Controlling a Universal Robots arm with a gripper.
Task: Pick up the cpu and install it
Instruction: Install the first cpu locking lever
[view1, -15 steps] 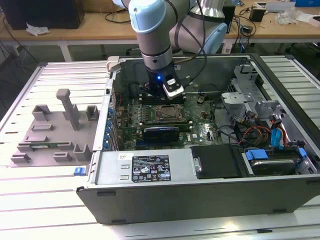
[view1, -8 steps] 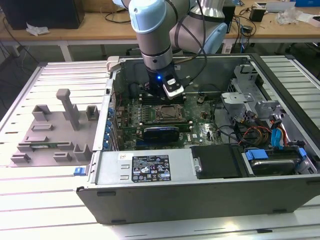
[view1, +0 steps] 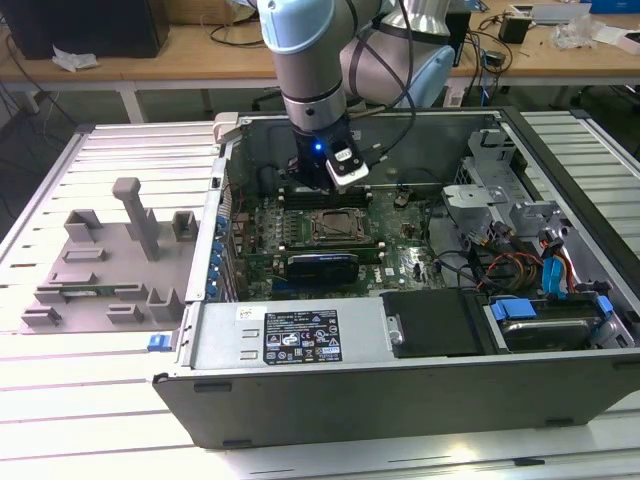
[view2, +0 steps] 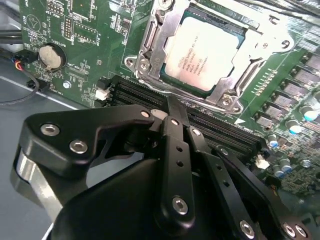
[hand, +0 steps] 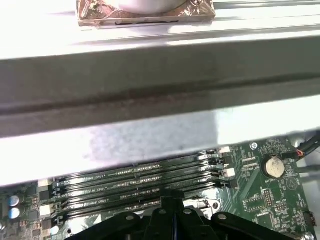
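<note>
The gripper (view2: 172, 107) is hanging inside the open computer case (view1: 400, 395), low over the green motherboard (view2: 80, 45), with its two black fingers (view2: 175, 150) pressed together and nothing caught between them, so it is clenched on empty air. In the second wrist view its tip is sitting over the black memory slots (view2: 215, 127), just beside the near edge of the CPU socket (view2: 150, 47) and apart from it. The cpu (view2: 202, 52) is lying flat and square inside that socket, its silvery top facing up and its pale rim showing all round, with the metal frame surrounding its edges; judging by how level it sits, it is already seated in place and no longer needing to be carried, which would explain why the fingers are closed and holding nothing. Whether the frame is fully latched down I cannot tell. In the exterior view the arm (view1: 310, 60) is reaching down from above the case's rear wall, and the socket is lying near the middle of the board. The grey fixture blocks (view1: 110, 265) are standing on the slatted table (view1: 60, 400), outside the case's wall at the exterior view's left, well apart from the gripper
</note>
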